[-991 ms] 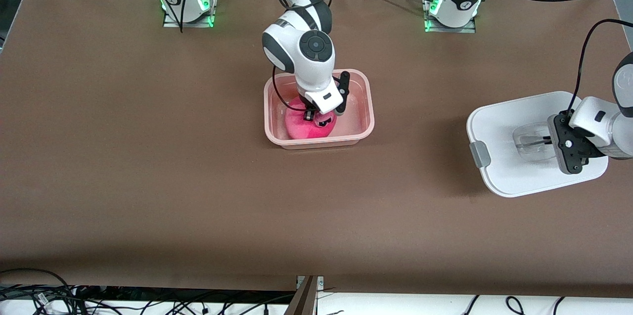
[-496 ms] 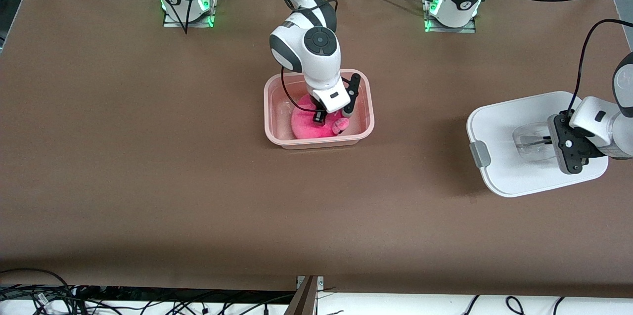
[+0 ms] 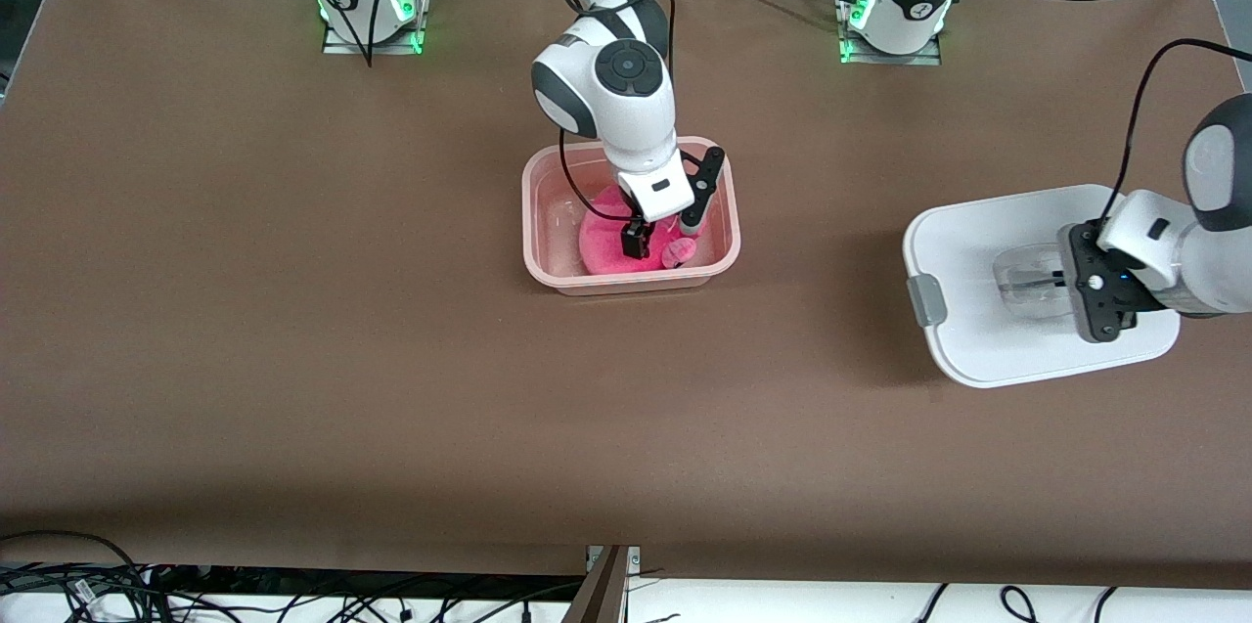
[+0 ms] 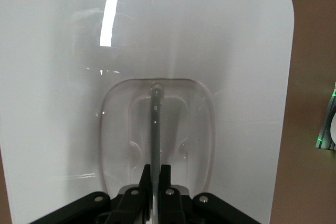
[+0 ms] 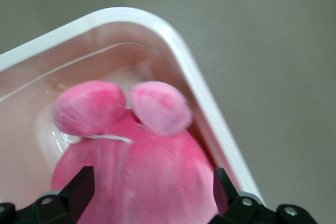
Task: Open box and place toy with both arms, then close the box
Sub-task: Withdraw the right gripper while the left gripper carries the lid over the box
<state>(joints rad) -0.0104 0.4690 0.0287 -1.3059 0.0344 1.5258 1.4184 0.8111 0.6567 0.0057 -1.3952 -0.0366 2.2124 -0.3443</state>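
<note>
The pink box point(image 3: 533, 212) stands open mid-table, without its lid. The pink plush toy point(image 3: 602, 246) lies inside it. My right gripper point(image 3: 663, 234) is open just above the toy, one finger on each side. In the right wrist view the toy point(image 5: 142, 166) fills the gap of the right gripper point(image 5: 152, 187), ears toward the box rim point(image 5: 199, 87). My left gripper point(image 3: 1061, 281) is shut on the clear handle point(image 3: 1022, 283) of the white lid point(image 3: 978, 330) and holds it over the table at the left arm's end. The left wrist view shows the left gripper point(image 4: 156, 174) clamping the handle bar point(image 4: 156, 124) on the lid point(image 4: 184, 51).
A grey clip point(image 3: 924, 300) sits on the lid's edge that faces the box. Bare brown table lies between the box and the lid. Cables hang along the table edge nearest the front camera.
The right gripper has shifted a little over the box and the toy has turned and settled in it. The left gripper has carried the lid slightly toward the box.
</note>
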